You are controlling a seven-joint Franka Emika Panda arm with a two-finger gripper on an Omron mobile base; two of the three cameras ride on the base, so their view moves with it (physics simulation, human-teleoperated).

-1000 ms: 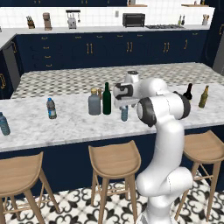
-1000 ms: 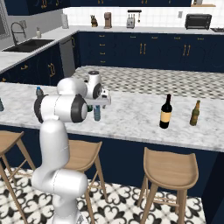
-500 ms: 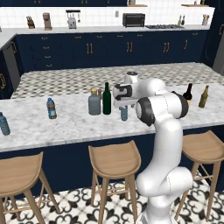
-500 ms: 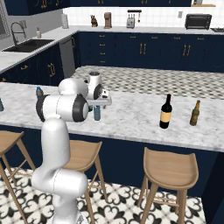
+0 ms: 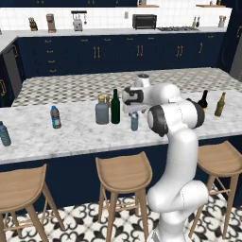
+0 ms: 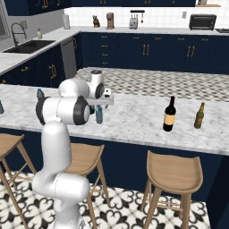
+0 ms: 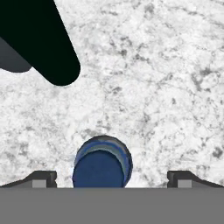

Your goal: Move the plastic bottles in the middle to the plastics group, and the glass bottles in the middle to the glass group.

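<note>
Pale-blue water bottle (image 7: 102,162) stands upright on the marble counter (image 7: 166,87), its cap directly below the gripper (image 7: 112,178), between the 2 fingertips (image 7: 41,178); jaws spread wide, holding nothing

The room is evenly and softly lit, with no hard glare anywhere. The pale marble tabletop (image 5: 75,132) reads bright against the dark cabinets (image 5: 108,54). Both base views look soft and slightly pixelated. Looking straight down from the hand, the stone's veining is crisp, and the bottle at top left renders almost black.
</note>
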